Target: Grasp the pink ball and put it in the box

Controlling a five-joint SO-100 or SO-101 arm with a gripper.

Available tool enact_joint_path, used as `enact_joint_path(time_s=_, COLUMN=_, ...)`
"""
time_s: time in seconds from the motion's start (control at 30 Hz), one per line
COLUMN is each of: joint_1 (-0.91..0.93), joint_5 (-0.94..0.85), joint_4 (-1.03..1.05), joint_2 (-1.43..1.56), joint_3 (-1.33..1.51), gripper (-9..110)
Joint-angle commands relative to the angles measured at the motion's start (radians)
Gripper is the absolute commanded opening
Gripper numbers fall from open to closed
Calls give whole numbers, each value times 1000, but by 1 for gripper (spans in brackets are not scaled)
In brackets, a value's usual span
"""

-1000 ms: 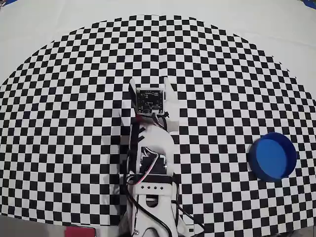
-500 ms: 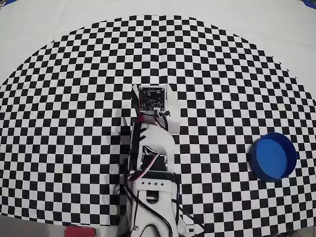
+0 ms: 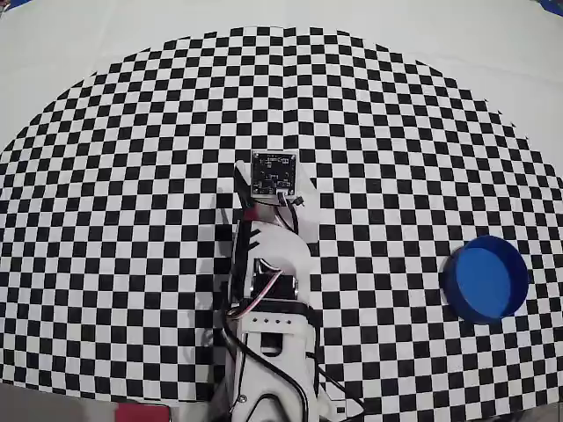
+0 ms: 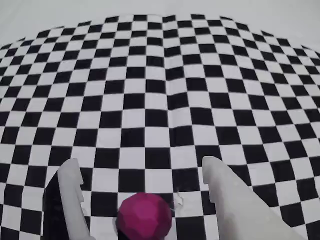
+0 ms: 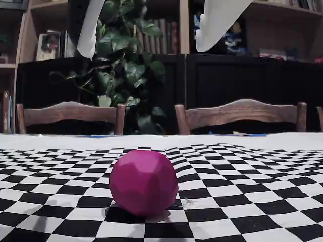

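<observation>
The pink ball lies on the checkered mat, low in the wrist view, between the two white fingers of my gripper and touching neither. The gripper is open, with wide gaps on both sides of the ball. In the fixed view the ball rests on the mat and the gripper hangs well above it, fingertips spread. From overhead the arm and its wrist camera board hide the ball, but the fingertips show beside the board. The box, a round blue container, stands far to the right of the arm.
The checkered mat covers most of the table and has a curved far edge with plain white surface beyond. In the fixed view, chairs and dark shelves stand behind the table.
In the overhead view the wrist has tipped further down. The white finger that showed beside the camera board still shows there. The box has not moved.
</observation>
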Motion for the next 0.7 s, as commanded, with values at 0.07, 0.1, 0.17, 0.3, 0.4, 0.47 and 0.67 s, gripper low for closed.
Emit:
enact_joint_path(time_s=0.07, joint_1=14, joint_5=12, joint_4=-5, joint_2=-31, joint_3=8, gripper=28)
enact_joint_path(time_s=0.1, joint_1=14, joint_5=12, joint_4=-6, joint_2=-37, joint_3=8, gripper=28)
enact_joint_path(time_s=0.17, joint_1=15, joint_5=12, joint_4=-6, joint_2=-49, joint_3=8, gripper=28)
enact_joint_path(time_s=0.3, joint_1=20, joint_5=14, joint_4=-6, joint_2=-75, joint_3=8, gripper=28)
enact_joint_path(time_s=0.4, joint_1=23, joint_5=15, joint_4=-6, joint_2=-97, joint_3=8, gripper=28)
enact_joint_path(time_s=0.47, joint_1=25, joint_5=18, joint_4=-6, joint_2=-107, joint_3=8, gripper=28)
enact_joint_path(time_s=0.67, joint_1=26, joint_5=25, joint_4=0, joint_2=-127, joint_3=8, gripper=28)
